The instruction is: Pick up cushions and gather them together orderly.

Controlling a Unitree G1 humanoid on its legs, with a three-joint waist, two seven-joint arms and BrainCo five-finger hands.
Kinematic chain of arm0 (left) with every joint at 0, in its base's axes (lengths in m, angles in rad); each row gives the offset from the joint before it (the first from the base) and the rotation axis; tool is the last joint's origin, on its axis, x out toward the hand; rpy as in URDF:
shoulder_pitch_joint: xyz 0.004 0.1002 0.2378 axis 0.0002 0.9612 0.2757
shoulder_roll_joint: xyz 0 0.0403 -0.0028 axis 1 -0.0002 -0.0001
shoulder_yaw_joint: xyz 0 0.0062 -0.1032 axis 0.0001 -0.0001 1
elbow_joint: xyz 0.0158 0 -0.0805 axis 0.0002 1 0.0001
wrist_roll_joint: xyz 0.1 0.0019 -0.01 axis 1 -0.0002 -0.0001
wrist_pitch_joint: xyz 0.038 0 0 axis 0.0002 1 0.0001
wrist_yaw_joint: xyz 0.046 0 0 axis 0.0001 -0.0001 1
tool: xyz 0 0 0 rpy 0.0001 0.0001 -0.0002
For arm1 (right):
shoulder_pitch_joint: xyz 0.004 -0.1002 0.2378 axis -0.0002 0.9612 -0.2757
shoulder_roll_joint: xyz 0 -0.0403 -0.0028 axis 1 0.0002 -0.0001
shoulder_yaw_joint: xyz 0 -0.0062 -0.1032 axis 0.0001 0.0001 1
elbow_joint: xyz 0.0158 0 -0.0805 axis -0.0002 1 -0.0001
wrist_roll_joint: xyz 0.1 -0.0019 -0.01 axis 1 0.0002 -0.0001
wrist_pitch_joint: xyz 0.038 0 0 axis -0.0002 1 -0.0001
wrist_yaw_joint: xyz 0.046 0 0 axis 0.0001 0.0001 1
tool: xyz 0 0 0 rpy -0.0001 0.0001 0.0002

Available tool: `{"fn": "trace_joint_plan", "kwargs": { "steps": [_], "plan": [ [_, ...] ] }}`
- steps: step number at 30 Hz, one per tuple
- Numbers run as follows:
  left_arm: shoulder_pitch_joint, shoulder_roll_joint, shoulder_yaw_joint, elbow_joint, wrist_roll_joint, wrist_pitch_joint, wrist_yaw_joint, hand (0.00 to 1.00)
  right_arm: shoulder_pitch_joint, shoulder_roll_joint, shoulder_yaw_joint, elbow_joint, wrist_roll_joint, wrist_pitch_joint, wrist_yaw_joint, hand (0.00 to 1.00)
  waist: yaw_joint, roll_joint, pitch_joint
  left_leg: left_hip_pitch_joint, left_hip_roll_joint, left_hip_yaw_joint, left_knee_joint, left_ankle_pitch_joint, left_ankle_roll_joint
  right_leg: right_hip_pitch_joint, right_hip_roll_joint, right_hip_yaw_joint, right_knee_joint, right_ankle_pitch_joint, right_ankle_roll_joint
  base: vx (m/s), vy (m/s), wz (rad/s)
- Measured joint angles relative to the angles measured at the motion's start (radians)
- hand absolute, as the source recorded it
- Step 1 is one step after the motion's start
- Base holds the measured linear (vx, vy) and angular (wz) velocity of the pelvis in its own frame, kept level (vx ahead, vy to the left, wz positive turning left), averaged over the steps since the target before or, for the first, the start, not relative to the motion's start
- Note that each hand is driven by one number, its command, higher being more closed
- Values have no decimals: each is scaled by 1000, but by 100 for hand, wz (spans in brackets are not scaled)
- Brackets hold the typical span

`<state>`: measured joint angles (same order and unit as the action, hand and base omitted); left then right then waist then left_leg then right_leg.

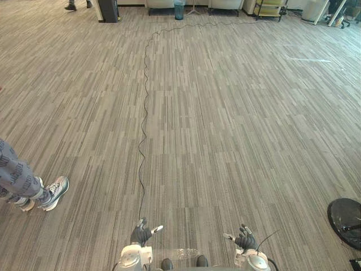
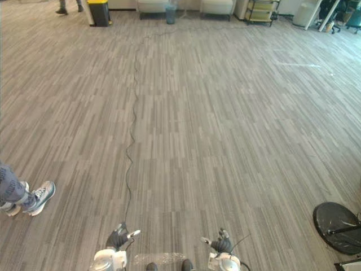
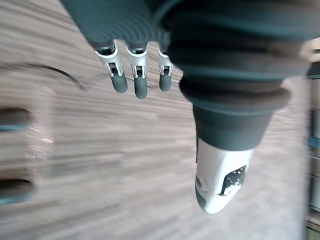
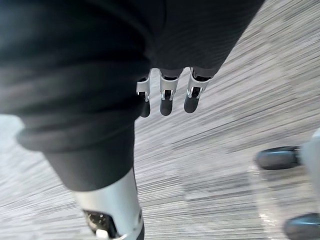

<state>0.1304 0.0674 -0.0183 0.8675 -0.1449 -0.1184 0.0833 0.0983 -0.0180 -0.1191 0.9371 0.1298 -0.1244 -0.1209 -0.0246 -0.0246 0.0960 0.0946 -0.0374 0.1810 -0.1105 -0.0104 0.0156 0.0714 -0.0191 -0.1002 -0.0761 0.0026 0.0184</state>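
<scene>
step: cushions are sought | left hand (image 1: 141, 232) and right hand (image 1: 245, 238) are held empty, fingers relaxed, right of a person's shoes (image 1: 52, 192) | cushions are not yet found; floor (image 1: 225, 141) should be scanned first

Floor (image 1: 225, 124): grey striped carpet tiles, stripes mostly running near to far. Near left, person's sneakers (image 1: 53, 193) planted on it. Near right edge, black round disc base (image 1: 345, 222) sitting flat. Far end, left to right: dark bin (image 1: 108, 10), pale seat (image 1: 161, 4), small bluish bin (image 1: 179, 9), shelf cart (image 1: 269, 8).
</scene>
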Motion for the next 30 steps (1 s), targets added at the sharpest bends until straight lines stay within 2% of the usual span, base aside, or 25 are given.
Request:
{"fn": "trace_joint_plan", "kwargs": {
  "steps": [10,18,30],
  "plan": [
    [-22,0,33,87,116,6,1,0,-9,1,-65,66,-6,24,0,0,0,4,8,2,-1,0,0,-2,-2,3,-1,-2,0,-7,9,-6,-3,0],
    [-42,-2,41,107,122,15,0,0,-21,7,-88,75,-11,34,1,0,0,-1,29,14,-1,0,0,-14,-6,25,-1,-3,-11,-10,7,0,0,0],
    [-57,-3,41,127,123,17,0,0,-39,6,-114,101,-10,35,1,0,-1,6,37,20,1,3,0,-20,-15,27,1,-4,-12,-17,7,-6,-21,0]
  ]
}}
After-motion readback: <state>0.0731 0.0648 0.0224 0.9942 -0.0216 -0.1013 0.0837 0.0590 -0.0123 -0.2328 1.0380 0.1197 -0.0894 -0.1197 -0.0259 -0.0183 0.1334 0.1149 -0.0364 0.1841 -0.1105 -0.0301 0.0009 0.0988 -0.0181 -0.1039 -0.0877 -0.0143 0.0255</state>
